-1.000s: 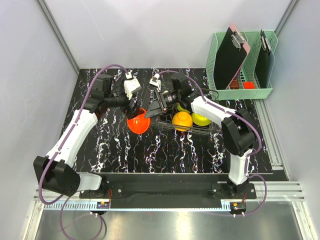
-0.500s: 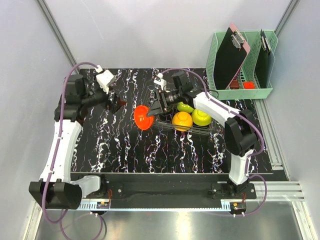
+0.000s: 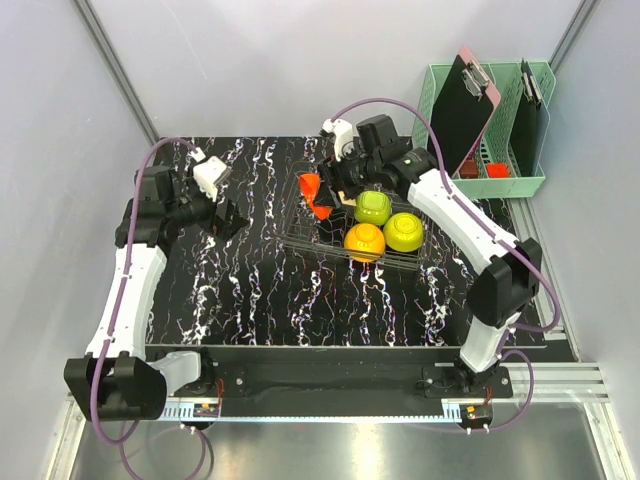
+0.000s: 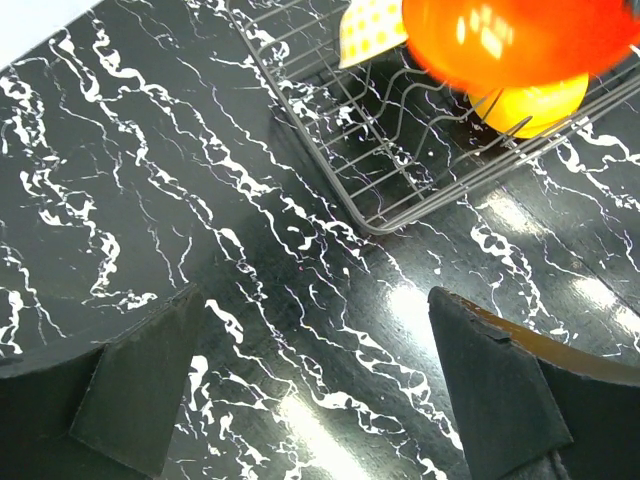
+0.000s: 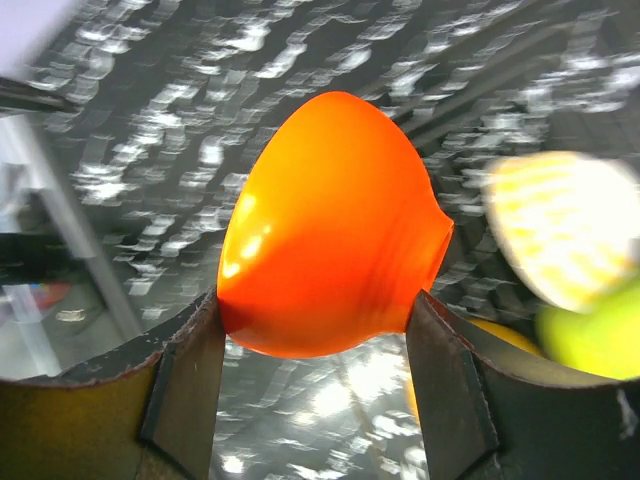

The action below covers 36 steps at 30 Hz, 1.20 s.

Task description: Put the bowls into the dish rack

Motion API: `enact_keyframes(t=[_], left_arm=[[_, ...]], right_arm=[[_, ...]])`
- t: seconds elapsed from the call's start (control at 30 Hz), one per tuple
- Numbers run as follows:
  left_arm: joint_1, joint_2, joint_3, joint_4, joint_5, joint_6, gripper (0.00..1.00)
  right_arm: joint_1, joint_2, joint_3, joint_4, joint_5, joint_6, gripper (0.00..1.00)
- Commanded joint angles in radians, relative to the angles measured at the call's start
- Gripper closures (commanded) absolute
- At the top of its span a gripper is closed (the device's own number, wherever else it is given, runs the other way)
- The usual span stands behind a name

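My right gripper (image 3: pixel 330 190) is shut on the red-orange bowl (image 3: pixel 313 193) and holds it tilted above the far left part of the wire dish rack (image 3: pixel 310 237). In the right wrist view the bowl (image 5: pixel 330 230) sits between both fingers of the gripper (image 5: pixel 312 300). The lime green bowl (image 3: pixel 372 207), the yellow-green bowl (image 3: pixel 403 232) and the orange bowl (image 3: pixel 364 240) lie in the rack. A yellow-and-white checked item shows in the rack in the left wrist view. My left gripper (image 3: pixel 225 215) is open and empty over the table left of the rack (image 4: pixel 400 160).
A mint-green plastic basket (image 3: pixel 440 150) with clipboards (image 3: pixel 462 110) stands at the back right, just beyond the rack. Grey walls close in the black marbled table (image 3: pixel 260 290) on the left, back and right.
My right gripper carried the red-orange bowl from left of the rack up and back over its far left part. My left gripper pulled away to the left, open.
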Motion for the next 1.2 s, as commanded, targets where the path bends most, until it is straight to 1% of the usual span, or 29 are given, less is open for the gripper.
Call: enact_keyframes(t=[0.0,0.13,0.27,0.37,0.47,0.7,1.17], left_arm=[[0.004,-0.004,-0.004,0.040,0.007,-0.007,0.01],[0.004,-0.009,-0.021,0.040,0.013,-0.001,0.01],[0.003,-0.012,-0.035,0.040,0.019,0.001,0.01],[0.004,-0.016,-0.049,0.042,0.025,-0.001,0.01],[0.003,-0.024,-0.064,0.043,0.025,0.007,0.01],[0.007,-0.033,-0.086,0.046,0.027,0.017,0.01],[0.010,-0.024,-0.093,0.051,0.036,0.016,0.01]], right_arm=[[0.012,-0.066,0.058,-0.102,0.242,-0.233,1.00],[0.048,-0.075,0.021,-0.141,0.362,-0.355,1.00],[0.117,-0.072,-0.041,-0.135,0.497,-0.474,1.00],[0.146,-0.059,-0.070,-0.113,0.591,-0.513,1.00],[0.173,-0.036,-0.079,-0.107,0.642,-0.543,1.00],[0.206,0.010,-0.090,-0.072,0.712,-0.571,1.00],[0.255,0.084,-0.077,-0.069,0.714,-0.580,1.00]])
